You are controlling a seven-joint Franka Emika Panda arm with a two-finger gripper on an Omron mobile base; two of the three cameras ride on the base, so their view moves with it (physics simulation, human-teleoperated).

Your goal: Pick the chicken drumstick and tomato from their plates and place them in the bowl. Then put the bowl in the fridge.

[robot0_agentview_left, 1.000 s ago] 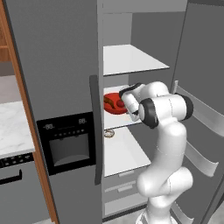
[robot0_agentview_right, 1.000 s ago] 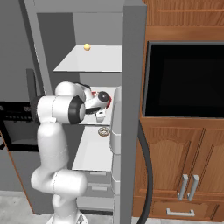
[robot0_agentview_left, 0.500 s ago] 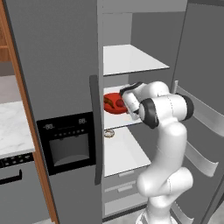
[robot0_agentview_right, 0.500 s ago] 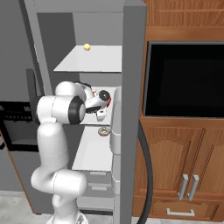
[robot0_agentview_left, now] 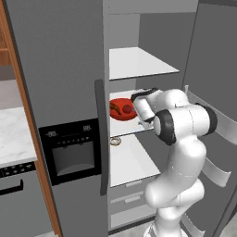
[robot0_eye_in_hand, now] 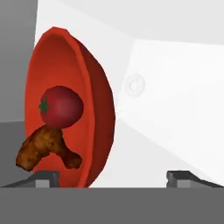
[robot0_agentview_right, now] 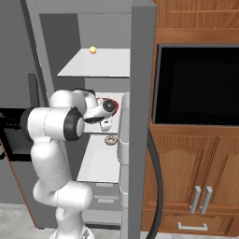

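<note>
Jaws have spread wide off bowl (robot0_eye_in_hand: 94, 109); gripper (robot0_eye_in_hand: 113, 176) holds nothing; hand view shows tomato (robot0_eye_in_hand: 61, 106) touching drumstick (robot0_eye_in_hand: 46, 148).

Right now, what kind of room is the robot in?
A kitchen, most likely. There is an open fridge with a red bowl of food on its shelf, wooden cabinets and a built-in oven beside it.

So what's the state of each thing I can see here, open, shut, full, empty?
fridge: right door open, left door with the dispenser shut
bowl: sitting on the middle fridge shelf, holding food
tomato: in the bowl
chicken drumstick: in the bowl, touching the tomato
gripper: open, fingertips either side of the bowl's rim
small yellow ball: on the top shelf
</note>
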